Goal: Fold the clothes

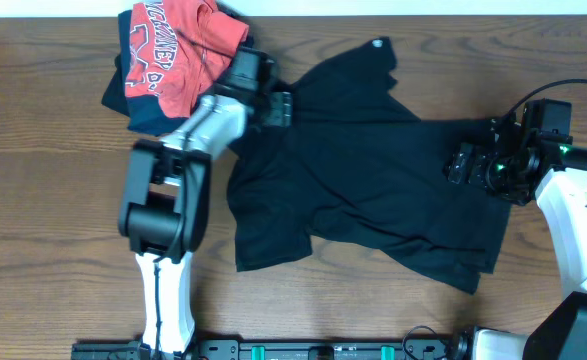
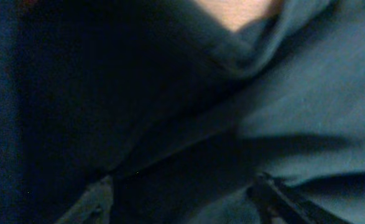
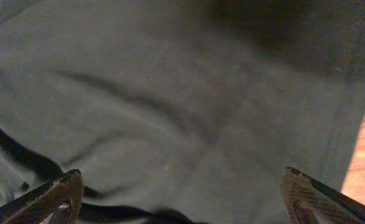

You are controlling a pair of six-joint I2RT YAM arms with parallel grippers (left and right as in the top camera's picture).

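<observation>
Your plain black short-sleeved T-shirt of soft fabric lies spread and rumpled across the middle of the brown wood-grain counter, one sleeve kicked up toward the far edge with a small pale mark on it.

Your left claw is over the shirt's upper left part, right at the fabric. From the left wrist, its fingertips stand well apart with dark folds of cloth filling the view between and beyond them. The jaws are spread, and nothing looks pinched.

Your right claw sits over the shirt's right side, just inside its edge. The right wrist view shows both fingers as far apart as the frame allows, with smooth, lightly creased black fabric underneath and nothing held. A strip of bare counter shows past the hem on the right.

Off to the far left, beyond your left claw, a crumpled red shirt with white lettering lies on top of a dark navy garment, just beside the black shirt's sleeve.
</observation>
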